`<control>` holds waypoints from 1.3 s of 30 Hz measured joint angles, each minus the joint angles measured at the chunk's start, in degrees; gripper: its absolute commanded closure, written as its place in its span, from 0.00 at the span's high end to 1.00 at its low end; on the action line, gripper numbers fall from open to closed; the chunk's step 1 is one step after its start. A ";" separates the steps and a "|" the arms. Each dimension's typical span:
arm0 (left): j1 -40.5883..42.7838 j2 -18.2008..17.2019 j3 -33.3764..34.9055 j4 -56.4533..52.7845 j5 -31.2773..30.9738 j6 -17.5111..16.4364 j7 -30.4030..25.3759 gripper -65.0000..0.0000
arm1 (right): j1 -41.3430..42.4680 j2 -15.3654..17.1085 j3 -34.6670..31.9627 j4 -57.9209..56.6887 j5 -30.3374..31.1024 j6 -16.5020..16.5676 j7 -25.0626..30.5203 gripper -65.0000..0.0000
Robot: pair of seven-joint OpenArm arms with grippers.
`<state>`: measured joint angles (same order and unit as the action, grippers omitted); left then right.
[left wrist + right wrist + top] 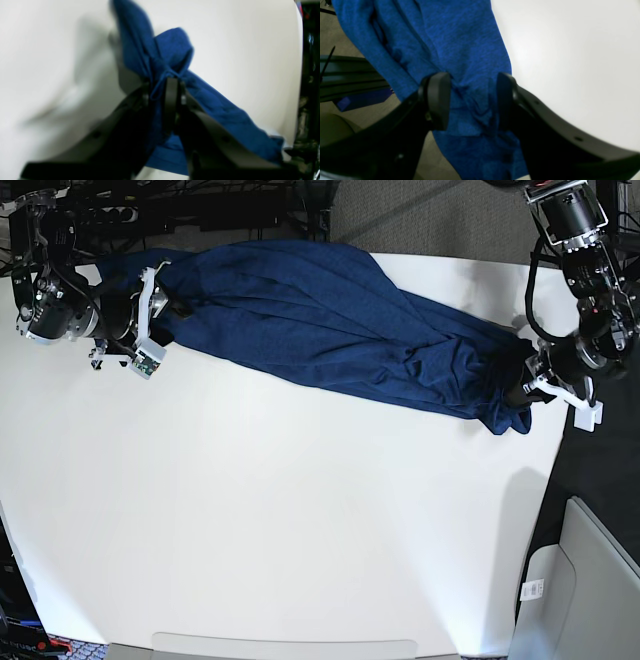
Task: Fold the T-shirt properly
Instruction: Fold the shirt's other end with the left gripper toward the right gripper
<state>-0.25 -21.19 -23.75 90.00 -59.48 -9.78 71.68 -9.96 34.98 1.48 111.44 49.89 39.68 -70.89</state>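
On my left wrist feed the left gripper [166, 86] is pinched tight on a bunched fold of the T-shirt [172, 50], and blue cloth spills up past the fingertips and trails off to the lower right over the white table [245, 50]. The feed is smeared, so I can't make out which part of the garment it has.

Over on the right wrist feed, the right gripper [473, 100] has its jaws spread, with the two pads [439, 100] standing apart and heathered blue fabric [460, 37] lying between them, wrinkled but not squeezed. Part of that cloth hangs past the table edge [557, 62], with brownish floor [335, 32] showing to the left.

From the base camera I see the T-shirt [320, 320] stretched in a long, rumpled band across the far part of the table [300, 520], running from the right gripper [158, 305] at the far-left corner down to the left gripper [528, 388] near the right edge, where the fabric gathers into a narrow twist.
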 measured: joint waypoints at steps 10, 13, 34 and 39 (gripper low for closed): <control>5.79 4.48 9.09 17.40 -3.45 -0.74 3.85 0.00 | 0.31 -0.68 0.00 -0.22 -6.45 0.02 0.20 0.29; 6.99 4.70 12.39 20.22 -4.85 -0.94 3.76 0.00 | 0.33 -0.68 0.00 -0.24 -8.68 0.00 0.17 0.29; 6.73 16.59 30.69 20.59 -3.98 -0.68 3.76 0.03 | 0.39 -2.82 0.07 -3.58 -10.99 0.00 0.35 0.29; 6.60 17.27 31.19 18.47 -3.98 -0.68 3.72 0.15 | 0.42 -2.82 0.09 -3.58 -11.02 0.00 0.37 0.29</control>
<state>6.35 -3.92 7.44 108.47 -63.46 -10.46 75.40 -9.54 32.16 1.56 107.85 38.87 39.68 -70.52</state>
